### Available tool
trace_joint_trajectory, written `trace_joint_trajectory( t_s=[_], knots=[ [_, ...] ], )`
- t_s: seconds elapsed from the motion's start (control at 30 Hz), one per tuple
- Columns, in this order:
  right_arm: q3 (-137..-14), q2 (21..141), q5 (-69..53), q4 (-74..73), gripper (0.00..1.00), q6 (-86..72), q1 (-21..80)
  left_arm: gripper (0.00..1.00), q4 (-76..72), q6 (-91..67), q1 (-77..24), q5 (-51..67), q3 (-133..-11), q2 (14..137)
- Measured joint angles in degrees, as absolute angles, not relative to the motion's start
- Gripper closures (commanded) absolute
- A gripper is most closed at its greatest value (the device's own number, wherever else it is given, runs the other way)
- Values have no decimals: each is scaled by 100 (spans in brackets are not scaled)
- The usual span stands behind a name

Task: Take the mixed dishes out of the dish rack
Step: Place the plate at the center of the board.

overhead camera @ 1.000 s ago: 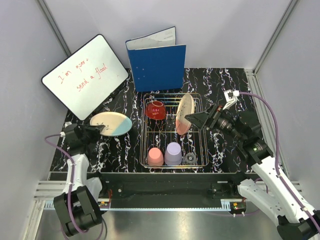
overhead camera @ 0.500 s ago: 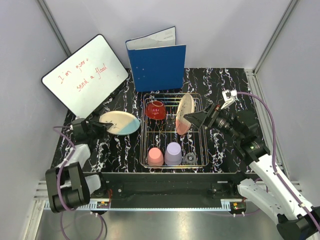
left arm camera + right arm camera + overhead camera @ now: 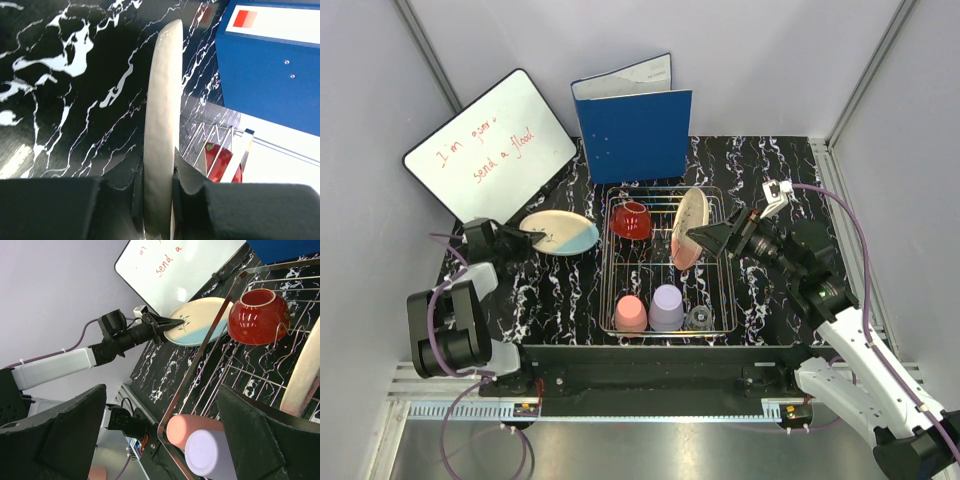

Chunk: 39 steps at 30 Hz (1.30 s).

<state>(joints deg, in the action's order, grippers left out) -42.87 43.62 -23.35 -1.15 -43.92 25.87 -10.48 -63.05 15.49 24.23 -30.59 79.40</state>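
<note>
A: Left wrist view: left end effector [image 3: 159, 175] clenched on the cream plate [image 3: 162, 100], seen edge-on. Overhead shows its pale blue part, left of the dish rack [image 3: 603, 290], over the table [image 3: 770, 170].

B: In the rack: one salmon plate [image 3: 690, 225], one red bowl [image 3: 631, 219], one pink cup [image 3: 630, 313], one lavender cup [image 3: 667, 307], one glass [image 3: 699, 318]. Right end effector [image 3: 700, 240] spread wide, grasping nothing, just beside the salmon plate.

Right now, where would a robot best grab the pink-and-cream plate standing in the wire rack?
Probably the plate's exposed upper rim, approached from the right side, where the open right gripper hovers. It stands tilted on edge in the rack, so only its thin rim offers itself.
</note>
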Motion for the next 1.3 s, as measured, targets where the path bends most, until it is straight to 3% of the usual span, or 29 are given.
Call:
trace_joint_trajectory(
  t_s=[0.1, 0.5, 0.77, 0.97, 1.3],
  knots=[
    [-4250, 4359, -2311, -117, 0, -4390, 2587, 100, -989, -6298, 1549, 2447, -3175, 8049],
    [-4141, 4338, -2303, -134, 0, -4390, 2587, 61, -596, -6110, 1542, 2375, -3168, 8053],
    [-4038, 4241, -2300, -134, 0, -4394, 2587, 58, -104, -5951, 1540, 2311, -3098, 8075],
    [-4010, 4239, -2300, -137, 0, -4394, 2587, 43, 217, -5830, 1481, 2220, -3098, 8119],
    [-3896, 4246, -2300, -119, 0, -4401, 2587, 34, 646, -5693, 1441, 2206, -3188, 8134]
  ],
)
